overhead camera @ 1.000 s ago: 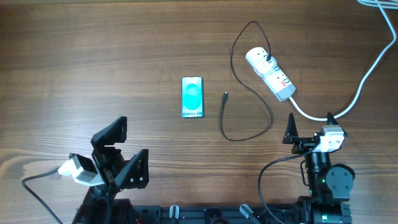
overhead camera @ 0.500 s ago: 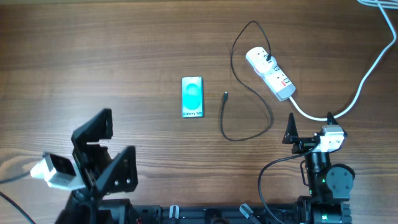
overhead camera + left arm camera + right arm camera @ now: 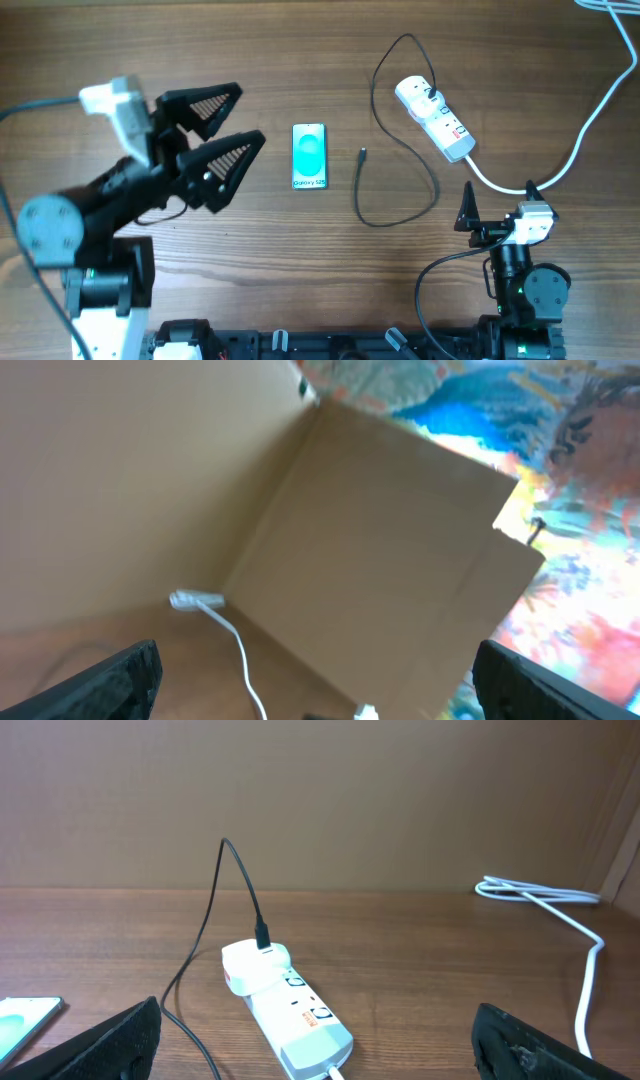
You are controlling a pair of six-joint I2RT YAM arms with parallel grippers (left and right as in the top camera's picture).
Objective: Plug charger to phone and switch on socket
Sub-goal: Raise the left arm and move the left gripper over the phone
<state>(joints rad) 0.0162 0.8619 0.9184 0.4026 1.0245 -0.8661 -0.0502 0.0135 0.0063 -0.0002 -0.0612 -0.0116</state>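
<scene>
Starting at the near edge: finding the right gripper (image 3: 498,192) sitting low by its base, fingers spread wide apart and gripping nothing. Finding the left gripper (image 3: 250,113) a little farther, on the other side, hanging above the table (image 3: 300,50) just to the left of the phone (image 3: 309,156), also gaping wide, carrying nothing and not touching the phone.

Going on to the middle: seeing the phone lying flat with the screen glowing, the lower edge turned to the near side. Seeing the plug tip (image 3: 362,154) of the charger (image 3: 436,188) lying on the wood just beside the phone on its right, clearly apart from it and not inserted. Following the thin black cable in a loose loop toward the right and then up.

Reaching the far part: seeing the socket (image 3: 435,118) lying at an angle, with the white plug (image 3: 262,935) of the charger sitting in its far end and the white cord (image 3: 583,135) running away to the far right corner. Noticing red switch marks (image 3: 316,1014), but not being able to tell on or off.

Judging the task as hardly begun: charger already plugged into the socket, but not yet joined to the phone, and the switching apparently not yet done.
</scene>
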